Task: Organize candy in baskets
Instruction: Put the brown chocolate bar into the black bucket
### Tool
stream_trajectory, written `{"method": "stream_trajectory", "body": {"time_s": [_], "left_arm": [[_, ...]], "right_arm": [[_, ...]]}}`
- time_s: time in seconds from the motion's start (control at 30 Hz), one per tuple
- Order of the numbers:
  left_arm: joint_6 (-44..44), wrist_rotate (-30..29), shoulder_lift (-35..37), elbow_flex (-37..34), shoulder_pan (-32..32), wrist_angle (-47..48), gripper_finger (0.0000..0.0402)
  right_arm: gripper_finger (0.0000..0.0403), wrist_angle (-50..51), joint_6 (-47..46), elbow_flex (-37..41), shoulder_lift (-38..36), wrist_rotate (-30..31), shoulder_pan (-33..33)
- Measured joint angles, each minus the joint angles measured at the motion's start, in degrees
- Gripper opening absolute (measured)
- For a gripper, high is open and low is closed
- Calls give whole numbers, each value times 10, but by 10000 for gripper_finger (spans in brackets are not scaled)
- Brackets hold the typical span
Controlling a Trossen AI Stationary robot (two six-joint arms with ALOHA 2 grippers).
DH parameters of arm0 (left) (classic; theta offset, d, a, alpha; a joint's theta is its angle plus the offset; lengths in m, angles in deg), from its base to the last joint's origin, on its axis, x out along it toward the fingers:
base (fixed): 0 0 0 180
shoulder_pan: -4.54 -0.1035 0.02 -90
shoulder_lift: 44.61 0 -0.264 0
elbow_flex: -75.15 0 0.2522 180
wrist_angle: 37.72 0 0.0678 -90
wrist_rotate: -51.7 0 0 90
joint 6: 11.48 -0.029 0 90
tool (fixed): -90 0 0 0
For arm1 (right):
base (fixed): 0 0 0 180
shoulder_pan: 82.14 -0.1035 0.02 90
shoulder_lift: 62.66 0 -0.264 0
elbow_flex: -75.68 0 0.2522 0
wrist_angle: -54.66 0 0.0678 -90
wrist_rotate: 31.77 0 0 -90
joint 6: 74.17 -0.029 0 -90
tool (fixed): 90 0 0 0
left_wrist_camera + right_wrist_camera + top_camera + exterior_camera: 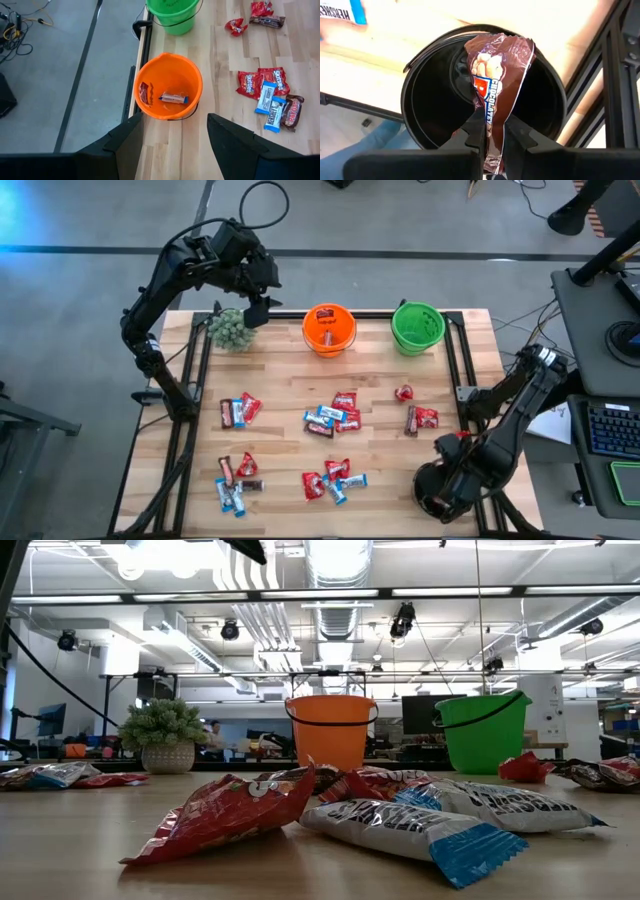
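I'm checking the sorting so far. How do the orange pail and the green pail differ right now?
The orange pail holds two candies, a red packet against its wall and a small bar on its floor; what shows of the green pail inside looks bare. The orange pail sits directly ahead of the open left claw; the green pail stands farther off. Both are upright, handled, similar in size.

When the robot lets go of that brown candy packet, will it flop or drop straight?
Probably flop. The brown candy packet is crinkly where the right gripper pinches it, so it looks soft and light. It hangs over the black bowl, so it should fall inside without bouncing.
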State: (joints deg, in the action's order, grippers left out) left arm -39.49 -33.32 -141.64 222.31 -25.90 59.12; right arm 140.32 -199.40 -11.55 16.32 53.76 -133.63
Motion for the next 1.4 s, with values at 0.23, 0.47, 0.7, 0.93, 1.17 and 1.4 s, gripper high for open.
{"method": "stream_trajectory", "body": {"time_s": [0.23,0.47,0.7,0.93,1.17,1.4], "left_arm": [[0,0,0,0,0,1,201],[-5,0,3,0,0,1,201],[-5,-1,7,0,0,1,201],[-5,-2,14,0,0,2,201],[-6,-10,17,0,0,2,201],[-5,-14,18,0,0,2,201]], "right_arm": [[34,-2,-7,0,-8,0,0],[34,-11,-11,0,-20,0,0],[34,-29,-7,0,-30,27,0],[34,-47,-1,0,-31,45,0],[34,-49,-3,0,-30,44,0],[34,-62,-2,0,-37,41,-1]]}}
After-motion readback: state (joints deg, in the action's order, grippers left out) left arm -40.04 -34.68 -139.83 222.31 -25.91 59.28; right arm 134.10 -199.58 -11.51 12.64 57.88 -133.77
